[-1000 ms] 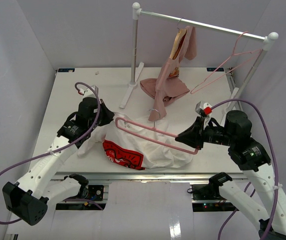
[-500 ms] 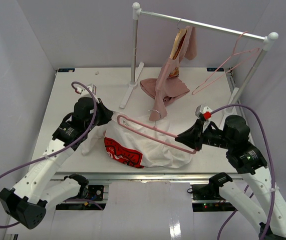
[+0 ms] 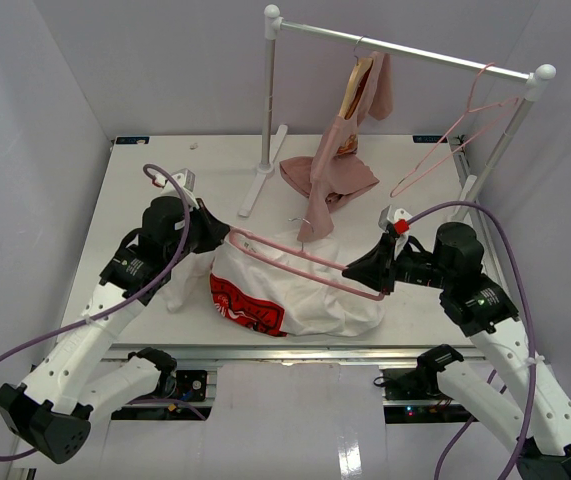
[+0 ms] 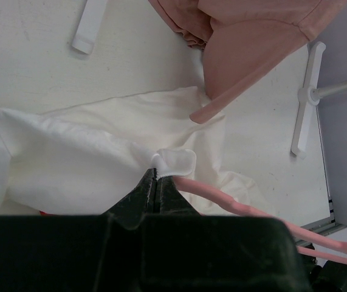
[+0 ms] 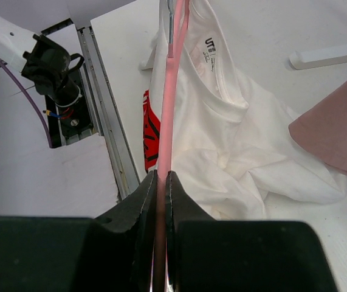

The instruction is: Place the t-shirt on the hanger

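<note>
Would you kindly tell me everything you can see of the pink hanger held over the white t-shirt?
The hanger is a slim, light-pink outline of thin bars with rounded corners, seemingly plastic-coated. It is held roughly level, slanted across the crumpled t-shirt. The right hand is shut on one end; the other end reaches the shirt's collar, close to the left hand, which pinches white cloth. Whether that end sits inside the shirt cannot be told.
</note>
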`<move>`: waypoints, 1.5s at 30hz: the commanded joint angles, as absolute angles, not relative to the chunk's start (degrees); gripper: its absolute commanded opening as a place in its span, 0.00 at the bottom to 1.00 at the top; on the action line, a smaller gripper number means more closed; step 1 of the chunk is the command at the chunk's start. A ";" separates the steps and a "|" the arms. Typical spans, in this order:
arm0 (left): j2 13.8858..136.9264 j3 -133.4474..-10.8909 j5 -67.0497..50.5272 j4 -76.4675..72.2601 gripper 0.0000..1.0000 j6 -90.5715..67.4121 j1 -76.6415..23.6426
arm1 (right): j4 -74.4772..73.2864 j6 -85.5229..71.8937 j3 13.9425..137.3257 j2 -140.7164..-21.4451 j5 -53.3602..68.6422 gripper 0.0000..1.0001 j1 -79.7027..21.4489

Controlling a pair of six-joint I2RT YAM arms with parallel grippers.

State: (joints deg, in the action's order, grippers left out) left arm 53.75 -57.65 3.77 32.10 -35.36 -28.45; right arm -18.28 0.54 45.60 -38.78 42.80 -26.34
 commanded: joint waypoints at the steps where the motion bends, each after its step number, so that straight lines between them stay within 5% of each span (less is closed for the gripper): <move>1: 53.36 -59.42 0.25 29.96 0.00 -34.35 -28.15 | -13.86 1.11 45.04 -40.62 45.74 0.08 -27.23; 18: 52.45 -62.11 -11.03 28.13 0.00 -29.64 -28.13 | -4.23 -6.22 45.81 -50.71 38.37 0.08 -35.11; 31: 49.25 -61.21 -27.19 22.78 0.00 -32.77 -28.21 | 17.58 -9.41 44.62 -60.34 16.21 0.08 -44.49; 39: 47.50 -58.33 -37.19 19.45 0.00 -35.14 -28.21 | 32.00 -11.72 41.10 -62.94 17.36 0.08 -47.26; 41: 47.63 -57.48 -43.72 19.25 0.14 -34.14 -28.21 | 32.71 -10.73 41.08 -62.99 18.83 0.08 -47.63; 43: 48.44 -59.90 -46.10 25.62 0.52 -30.57 -28.21 | 32.27 -9.85 40.26 -60.56 17.85 0.08 -47.99; 45: 48.60 -66.34 -39.31 35.56 0.74 -26.66 -28.21 | 34.99 -10.54 35.78 -56.54 18.37 0.08 -47.99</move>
State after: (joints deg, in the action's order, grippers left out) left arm 48.84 -58.32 -36.86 24.50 -32.30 -27.92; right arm 25.27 -10.37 40.26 -62.23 19.79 -47.81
